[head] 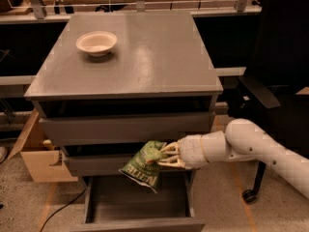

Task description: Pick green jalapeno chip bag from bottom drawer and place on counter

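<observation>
Green jalapeno chip bag [143, 165] hangs pinched at its upper edge between the fingers of the hand [166, 156]. It is clear of the bottom drawer [140, 202], which stands pulled out directly below the hand with its bare floor showing. The bag dangles on the side of the hand away from the white arm [251, 144]. Its lower corner droops toward the open tray without touching it, and its face lies in front of the middle drawer [96, 164].

The pick looks done: the bag is out of the drawer and held in the air. What remains is the lift and the placing. The bench [145, 57] sits well above the hand and further back, with the top drawer [125, 127] front between the two. The hand would therefore need to rise past that edge before moving in over the surface. A pale bowl [96, 42] rests on the bench, up and away from the hand on the bag's side, with bare grey top nearer the hand for the release.
</observation>
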`<state>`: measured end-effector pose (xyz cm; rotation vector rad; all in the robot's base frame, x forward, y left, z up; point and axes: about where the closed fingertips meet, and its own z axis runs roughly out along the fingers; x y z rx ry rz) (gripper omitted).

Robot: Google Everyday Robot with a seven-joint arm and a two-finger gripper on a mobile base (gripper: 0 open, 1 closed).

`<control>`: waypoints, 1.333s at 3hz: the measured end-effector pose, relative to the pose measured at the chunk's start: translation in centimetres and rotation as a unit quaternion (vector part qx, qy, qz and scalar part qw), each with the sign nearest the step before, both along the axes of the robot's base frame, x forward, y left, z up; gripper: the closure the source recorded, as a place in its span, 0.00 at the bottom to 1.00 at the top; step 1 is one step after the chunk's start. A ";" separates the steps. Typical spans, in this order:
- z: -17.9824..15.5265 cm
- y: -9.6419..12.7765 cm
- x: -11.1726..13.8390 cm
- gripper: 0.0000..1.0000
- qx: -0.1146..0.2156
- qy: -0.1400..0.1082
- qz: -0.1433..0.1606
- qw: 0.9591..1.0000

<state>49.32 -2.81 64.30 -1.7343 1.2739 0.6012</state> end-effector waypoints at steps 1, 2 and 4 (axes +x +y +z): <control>4.2 0.0 0.5 1.00 -0.016 -0.036 0.003 0.999; 8.6 -0.2 1.1 1.00 -0.043 -0.081 0.006 0.996; 17.0 0.8 1.6 1.00 -0.123 -0.148 0.015 0.981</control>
